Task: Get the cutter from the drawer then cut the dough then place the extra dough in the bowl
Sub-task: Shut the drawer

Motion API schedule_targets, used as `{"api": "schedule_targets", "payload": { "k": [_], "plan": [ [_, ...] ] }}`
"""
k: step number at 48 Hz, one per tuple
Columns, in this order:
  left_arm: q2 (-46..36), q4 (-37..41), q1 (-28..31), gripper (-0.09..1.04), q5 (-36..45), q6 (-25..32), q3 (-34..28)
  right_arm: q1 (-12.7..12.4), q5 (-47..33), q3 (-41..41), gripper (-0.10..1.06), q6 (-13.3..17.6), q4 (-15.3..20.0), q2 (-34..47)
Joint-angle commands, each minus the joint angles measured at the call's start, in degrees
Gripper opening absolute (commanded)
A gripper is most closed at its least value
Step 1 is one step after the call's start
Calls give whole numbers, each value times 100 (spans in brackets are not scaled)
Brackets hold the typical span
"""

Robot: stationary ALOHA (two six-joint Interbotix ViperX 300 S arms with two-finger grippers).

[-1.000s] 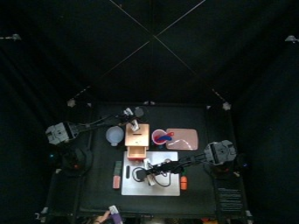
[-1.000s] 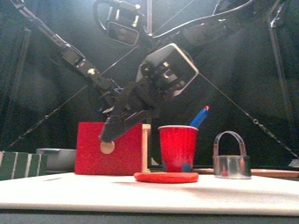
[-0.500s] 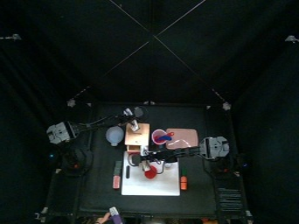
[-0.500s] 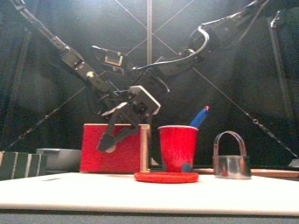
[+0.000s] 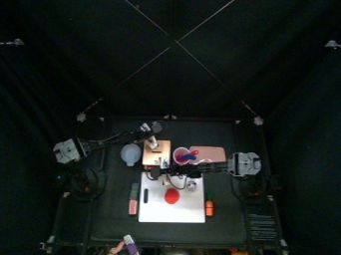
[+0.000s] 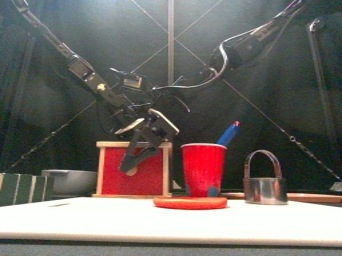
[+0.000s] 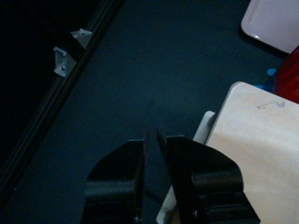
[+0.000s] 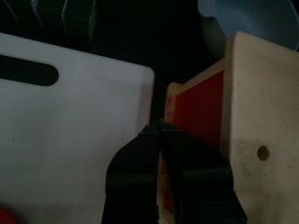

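We count one metal cutter, standing upright at the lower right of the front view, just right of the red cup and out of the drawer. There is one flat red dough disc, lying uncut in front of the cup on the single white cutting board. One pale wooden box stands behind the board, and its red drawer front sits within the box's frame. One blue-grey bowl stands left of the box, and one pink tray lies right of the cup. One blue knife pokes out of the cup. A toy sushi roll lies at the far left of the bench; we cannot count its blocks.

The right hand is clenched on nothing. Its tips are at the edge of the drawer front, and we cannot tell whether they press it. The left hand is slightly open and empty, hanging over bare bench beside the box near the back.

A second ago the drawer front stood much nearer and larger in the front view, pulled out over the board, with the right hand low before it. Now it is back in the box and the hand has followed it. In the top view the right arm has cleared the board, uncovering the dough. The cutter, cup and left hand are where they were.
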Motion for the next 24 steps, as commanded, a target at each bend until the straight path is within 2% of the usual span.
{"api": "schedule_targets", "payload": {
  "k": [1,5,14,24],
  "plan": [
    [-132,26,18,62,-79,18,-141,272,-53,-149,22,0,26,-378],
    [-211,35,132,62,-176,9,-202,510,-9,-97,22,26,158,-571],
    [-527,18,185,62,-571,0,-202,765,255,571,22,0,1011,-1354],
    [-940,-404,9,62,-1116,-9,149,782,756,1749,22,26,1169,-2540]
  ]
}}
